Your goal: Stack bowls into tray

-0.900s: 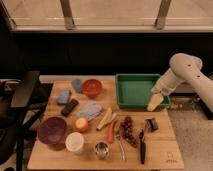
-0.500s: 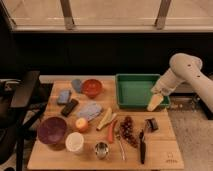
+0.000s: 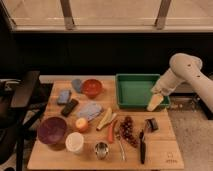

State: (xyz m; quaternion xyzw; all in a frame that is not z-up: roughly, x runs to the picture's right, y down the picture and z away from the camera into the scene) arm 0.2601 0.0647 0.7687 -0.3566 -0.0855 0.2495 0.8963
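Observation:
The glossy orange-red bowl (image 3: 92, 88) sits at the back middle of the wooden table. The larger dark purple bowl (image 3: 52, 130) sits at the front left. The green tray (image 3: 127, 92) stands at the back right and holds nothing I can see. My gripper (image 3: 154, 103) hangs from the pale arm over the tray's front right corner, far from both bowls.
A white cup (image 3: 75, 142) and a small steel cup (image 3: 101, 149) stand at the front. An orange fruit (image 3: 81, 124), a banana (image 3: 105, 118), grapes (image 3: 127, 131), cloths, sponges and utensils fill the table's middle. A dark chair (image 3: 20, 100) stands to the left.

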